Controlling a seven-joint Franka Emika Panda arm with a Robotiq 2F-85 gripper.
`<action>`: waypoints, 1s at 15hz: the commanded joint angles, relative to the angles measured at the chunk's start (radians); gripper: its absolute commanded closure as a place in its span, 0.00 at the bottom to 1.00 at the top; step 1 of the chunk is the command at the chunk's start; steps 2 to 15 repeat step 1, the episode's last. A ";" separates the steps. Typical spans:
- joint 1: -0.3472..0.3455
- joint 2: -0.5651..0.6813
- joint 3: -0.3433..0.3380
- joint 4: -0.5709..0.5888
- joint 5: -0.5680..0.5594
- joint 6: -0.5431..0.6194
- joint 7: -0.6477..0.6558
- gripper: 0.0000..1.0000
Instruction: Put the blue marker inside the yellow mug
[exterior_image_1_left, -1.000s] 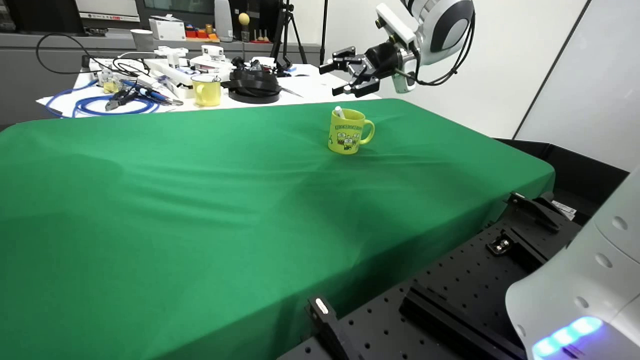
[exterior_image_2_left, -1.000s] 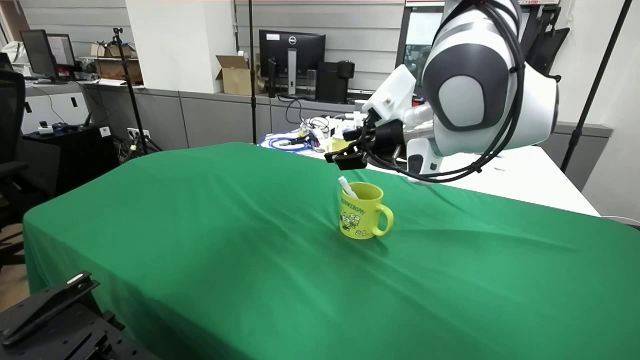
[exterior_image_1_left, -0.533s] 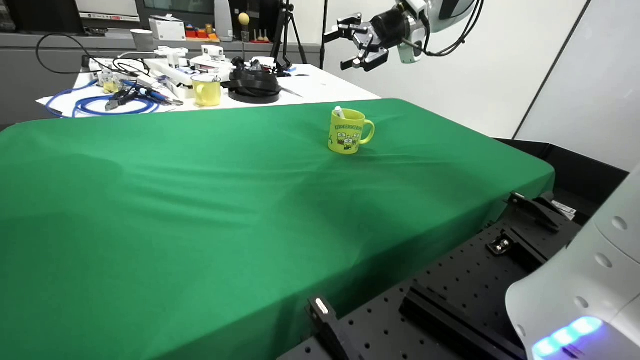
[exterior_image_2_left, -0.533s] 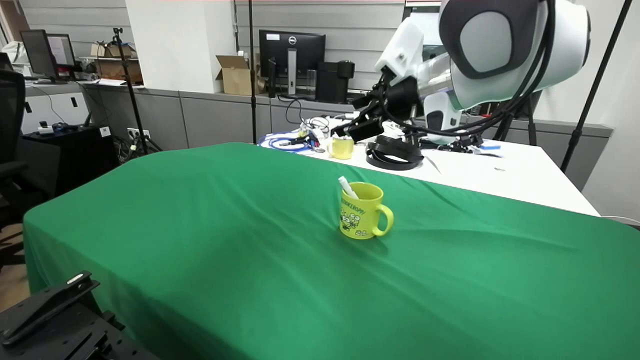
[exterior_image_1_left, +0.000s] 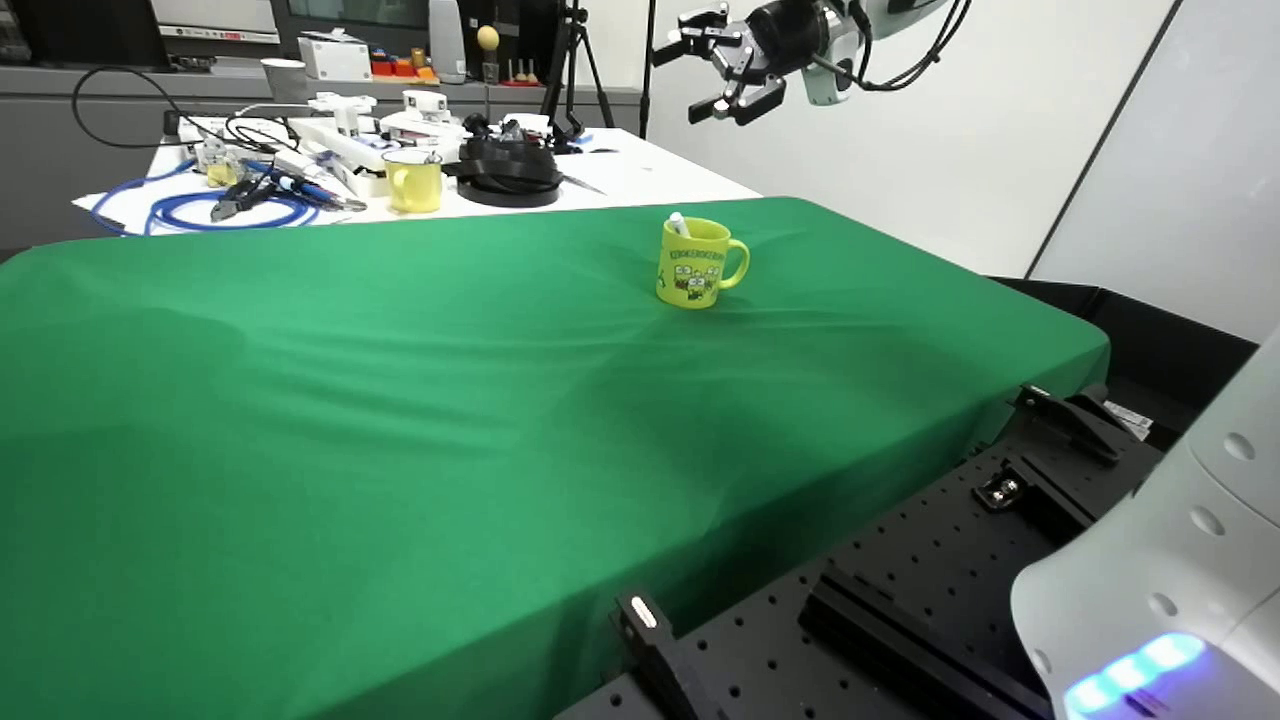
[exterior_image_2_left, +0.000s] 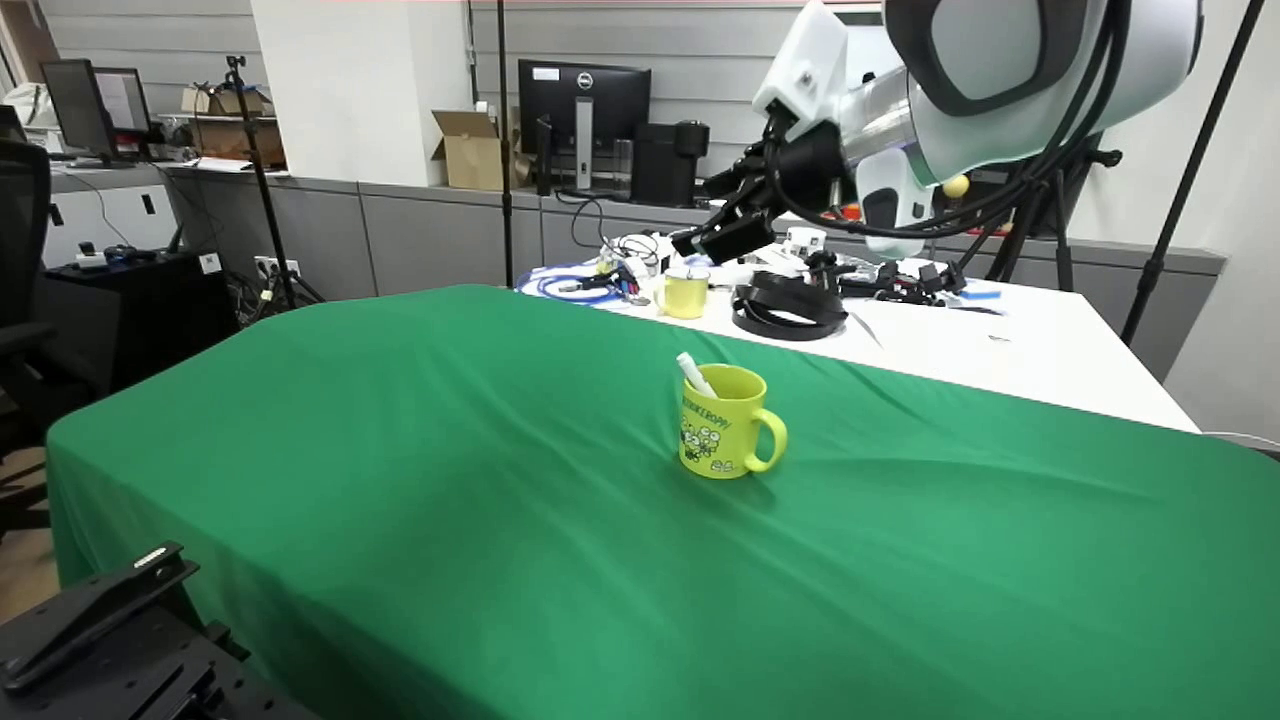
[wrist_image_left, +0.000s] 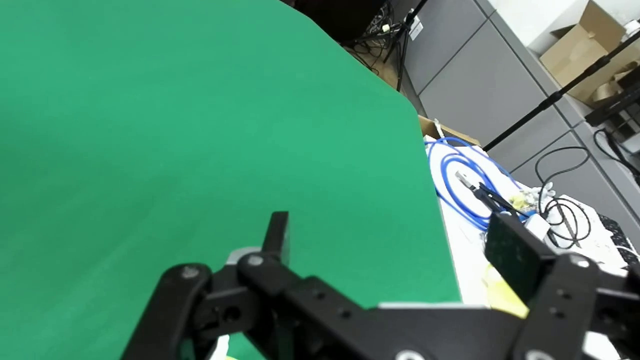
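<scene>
The yellow mug (exterior_image_1_left: 690, 275) stands upright on the green cloth in both exterior views, with its handle and dark print showing (exterior_image_2_left: 722, 440). The blue marker (exterior_image_1_left: 679, 224) leans inside the mug, and its whitish upper end sticks out above the rim (exterior_image_2_left: 695, 373). Its lower part and any blue end are hidden in the mug. My gripper (exterior_image_1_left: 684, 82) is open and empty, high above and apart from the mug, as the exterior view (exterior_image_2_left: 700, 215) also shows. In the wrist view, the fingers (wrist_image_left: 395, 245) are wide apart with nothing between them.
A green-covered table (exterior_image_1_left: 400, 400) fills the foreground. Behind it, a white table (exterior_image_2_left: 1000, 350) holds a paler yellow cup (exterior_image_1_left: 414, 185), black straps (exterior_image_1_left: 508, 170), blue cable (exterior_image_1_left: 230, 215) and tools. A black perforated base plate (exterior_image_1_left: 850, 600) lies along the table's near edge.
My gripper has risen and drawn away from the mug, mostly in the first half second and slightly since. It stays open. The mug and marker have not moved.
</scene>
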 joint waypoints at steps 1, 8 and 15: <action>-0.008 0.001 0.008 0.002 -0.003 0.000 0.001 0.00; -0.008 0.001 0.008 0.002 -0.003 0.000 0.001 0.00; -0.008 0.001 0.008 0.002 -0.003 0.000 0.001 0.00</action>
